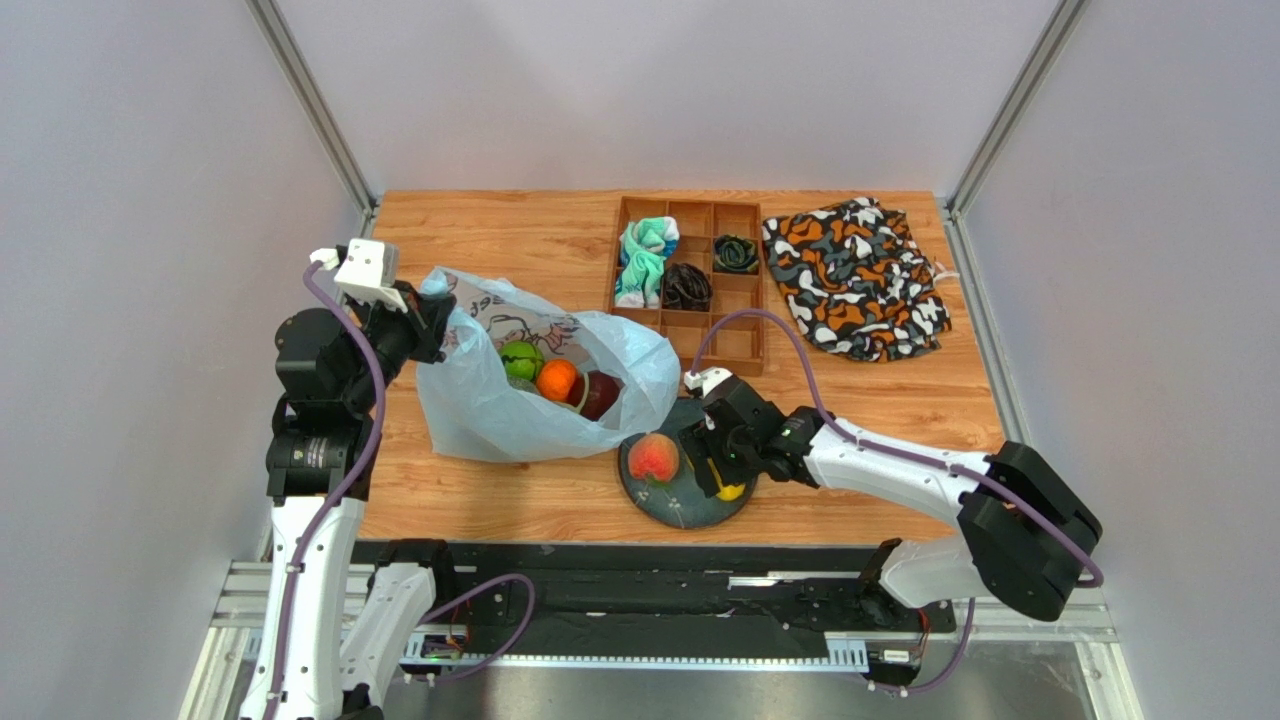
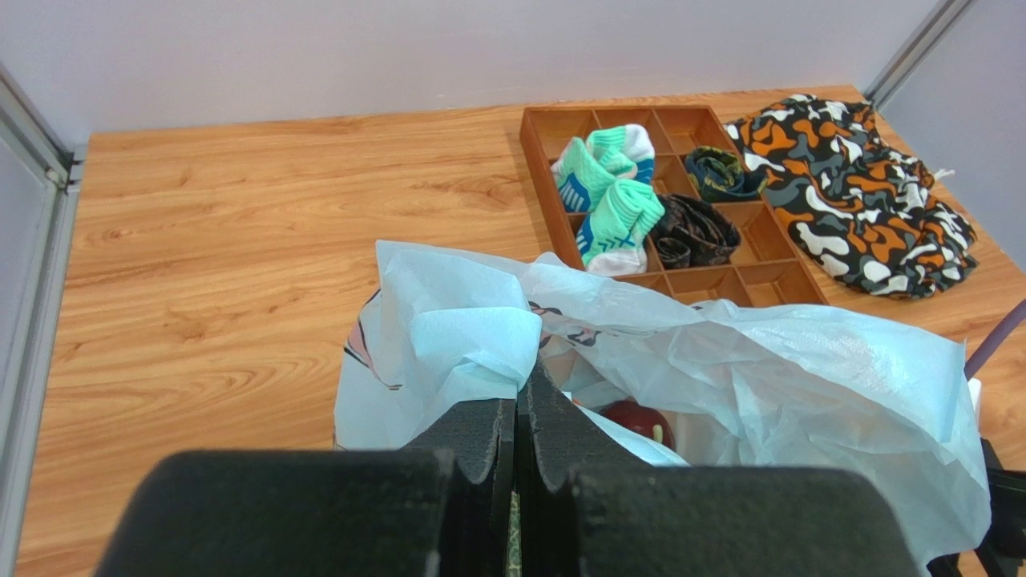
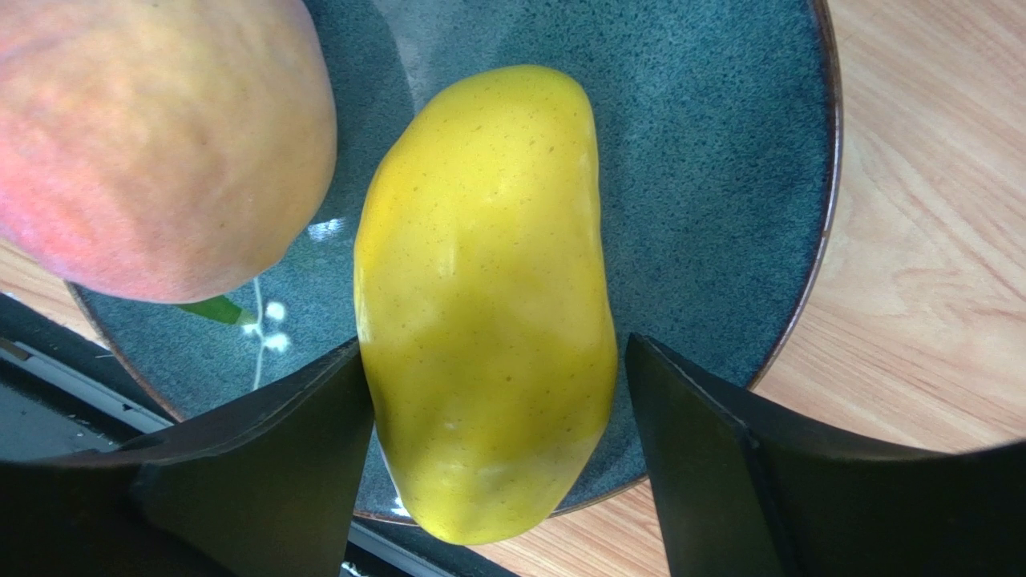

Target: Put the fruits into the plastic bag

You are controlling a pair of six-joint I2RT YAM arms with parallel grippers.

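Observation:
The pale blue plastic bag [image 1: 489, 405] lies open on the table. In it are the bright green bumpy fruit [image 1: 520, 360], the orange [image 1: 558, 380] and the dark red fruit [image 1: 598, 395]. My left gripper [image 1: 436, 323] is shut on the bag's rim and holds it up; it also shows in the left wrist view [image 2: 518, 397] with the bag [image 2: 771, 361] and dark red fruit [image 2: 635, 421]. The peach [image 1: 652, 458] and yellow mango [image 3: 482, 301] lie on a dark plate [image 3: 723, 180]. My right gripper [image 3: 494, 346] is open, its fingers close on either side of the mango. The melon is in the bag.
A wooden divider tray [image 1: 684, 278] holding rolled socks stands at the back middle. An orange, black and white patterned cloth [image 1: 857, 278] lies at the back right. The plate [image 1: 706, 510] sits at the table's front edge, next to the bag's mouth.

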